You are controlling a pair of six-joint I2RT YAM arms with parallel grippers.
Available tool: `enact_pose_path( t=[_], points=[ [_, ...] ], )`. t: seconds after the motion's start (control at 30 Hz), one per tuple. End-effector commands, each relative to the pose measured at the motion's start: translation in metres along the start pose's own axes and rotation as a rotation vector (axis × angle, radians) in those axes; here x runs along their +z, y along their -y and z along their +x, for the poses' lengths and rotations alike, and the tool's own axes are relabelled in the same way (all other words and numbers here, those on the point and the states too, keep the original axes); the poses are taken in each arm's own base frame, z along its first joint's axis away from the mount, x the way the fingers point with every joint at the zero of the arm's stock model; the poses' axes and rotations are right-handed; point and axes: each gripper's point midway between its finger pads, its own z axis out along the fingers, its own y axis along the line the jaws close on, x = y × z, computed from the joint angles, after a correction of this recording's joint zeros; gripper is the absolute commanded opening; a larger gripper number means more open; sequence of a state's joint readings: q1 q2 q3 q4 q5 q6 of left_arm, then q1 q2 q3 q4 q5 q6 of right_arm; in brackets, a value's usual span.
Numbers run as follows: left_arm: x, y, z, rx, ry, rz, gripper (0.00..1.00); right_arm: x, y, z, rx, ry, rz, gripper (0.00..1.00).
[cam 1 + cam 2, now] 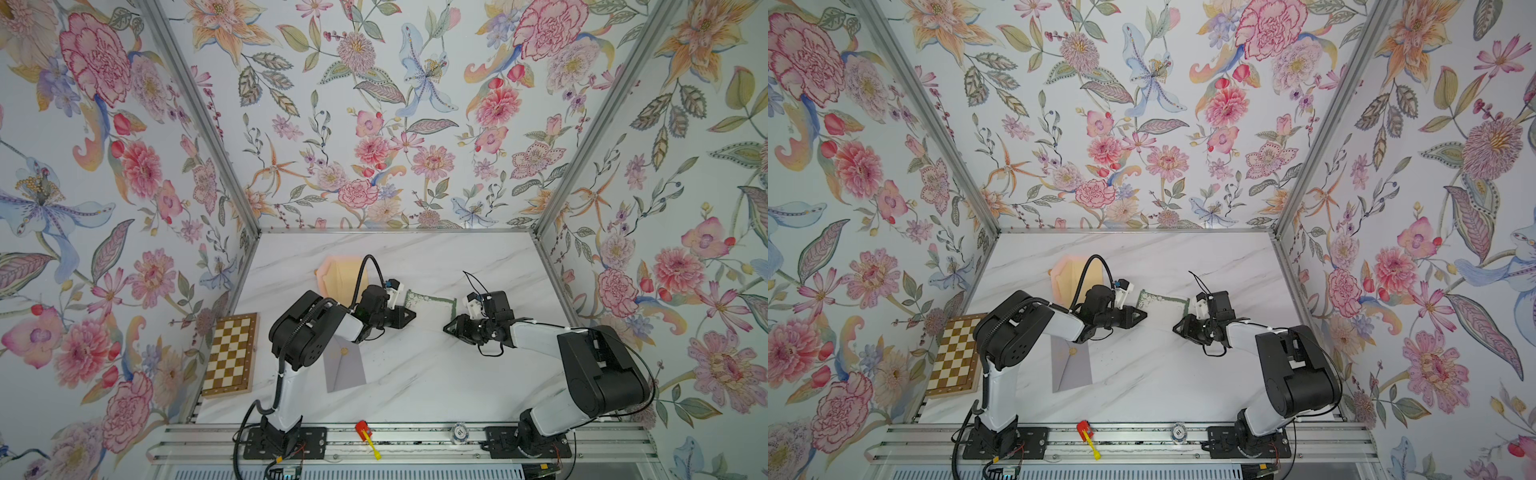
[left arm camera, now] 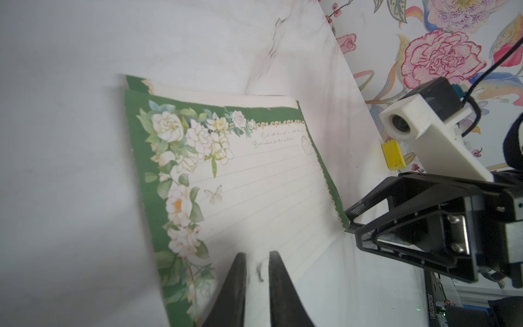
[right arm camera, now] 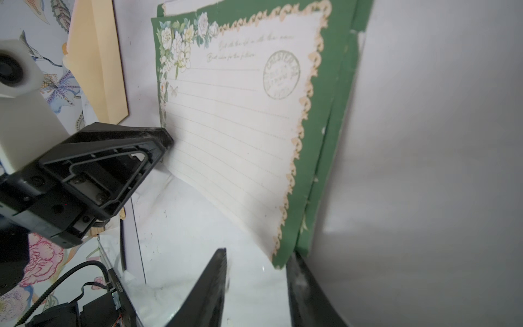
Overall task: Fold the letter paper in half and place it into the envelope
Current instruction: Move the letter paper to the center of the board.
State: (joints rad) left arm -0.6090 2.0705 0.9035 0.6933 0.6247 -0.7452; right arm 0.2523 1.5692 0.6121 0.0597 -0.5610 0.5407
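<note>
Fold step: green-bordered floral letter paper (image 1: 430, 308) lies doubled on white marble worktop (image 1: 436, 374); right gripper (image 3: 257, 253) spread around its corner, left gripper (image 2: 256, 254) slightly parted at opposite edge. Should square layers, then press crease.

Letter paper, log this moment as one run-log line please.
letter paper: folded over, edges offset | left gripper: at its edge, grip unclear | right gripper: open at corner | envelope: flat on table, apart
</note>
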Motion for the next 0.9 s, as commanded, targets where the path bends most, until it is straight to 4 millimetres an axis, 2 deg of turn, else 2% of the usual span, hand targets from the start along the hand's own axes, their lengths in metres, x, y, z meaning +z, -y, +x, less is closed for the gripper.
enact_pose_path(
  t=[0.0, 0.87],
  points=[
    [0.004, 0.0, 0.007, 0.008, -0.025, 0.003, 0.18, 0.002, 0.004, 0.0, 0.025, -0.001, -0.01, 0.38],
    [0.006, -0.008, 0.016, 0.01, -0.051, -0.02, 0.18, -0.001, 0.001, -0.034, 0.024, 0.027, -0.056, 0.28]
  ],
)
